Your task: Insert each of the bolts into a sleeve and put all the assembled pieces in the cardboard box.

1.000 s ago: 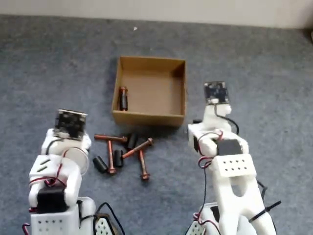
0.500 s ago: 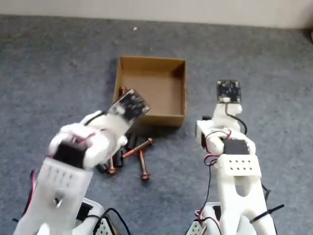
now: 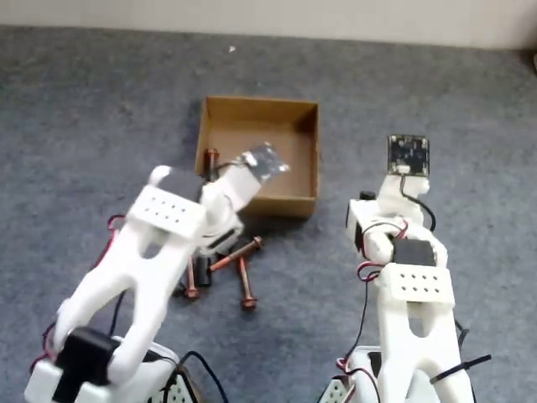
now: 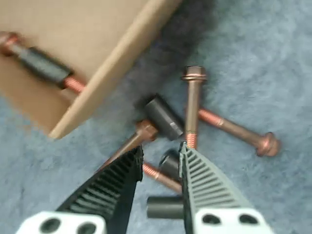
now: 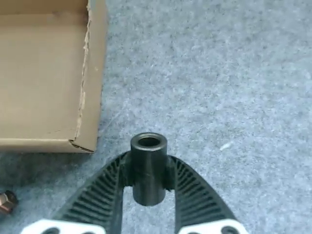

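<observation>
Left gripper (image 4: 161, 153) part open, empty, above loose bolts (image 4: 192, 105); right gripper (image 5: 147, 163) clamped on sleeve (image 5: 148, 171). Advised: pinch one bolt mid-shank.

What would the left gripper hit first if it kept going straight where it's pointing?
Probably the black sleeve just beyond the open left gripper, among the loose bolts; depth is unclear, so a bolt might come first.
</observation>
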You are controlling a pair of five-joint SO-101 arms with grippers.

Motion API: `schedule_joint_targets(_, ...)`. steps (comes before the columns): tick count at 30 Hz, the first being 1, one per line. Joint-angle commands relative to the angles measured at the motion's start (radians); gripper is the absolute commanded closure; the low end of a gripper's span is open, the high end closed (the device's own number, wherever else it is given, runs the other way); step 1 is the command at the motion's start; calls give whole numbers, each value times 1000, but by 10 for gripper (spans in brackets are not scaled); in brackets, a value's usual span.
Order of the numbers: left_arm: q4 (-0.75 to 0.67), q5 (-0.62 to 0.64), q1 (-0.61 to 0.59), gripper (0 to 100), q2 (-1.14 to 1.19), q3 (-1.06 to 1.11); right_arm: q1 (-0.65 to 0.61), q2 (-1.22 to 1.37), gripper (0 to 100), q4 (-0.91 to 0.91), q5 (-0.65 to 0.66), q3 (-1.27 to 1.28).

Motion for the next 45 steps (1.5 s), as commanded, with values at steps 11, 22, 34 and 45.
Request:
schedule_joint_targets(11,-193,32,88,854,286,-67,12,-35,993,-30,-2,-10)
schedule_joint_targets(22,-308,124,88,854,318,-58,12,-35,993,-30,26,-7)
schedule_joint_targets(34,-370,124,88,948,318,2,12,-35,993,-30,31,-7)
schedule_joint_targets(45,-368,126,90,994,314,8,12,-35,993,-30,31,-5)
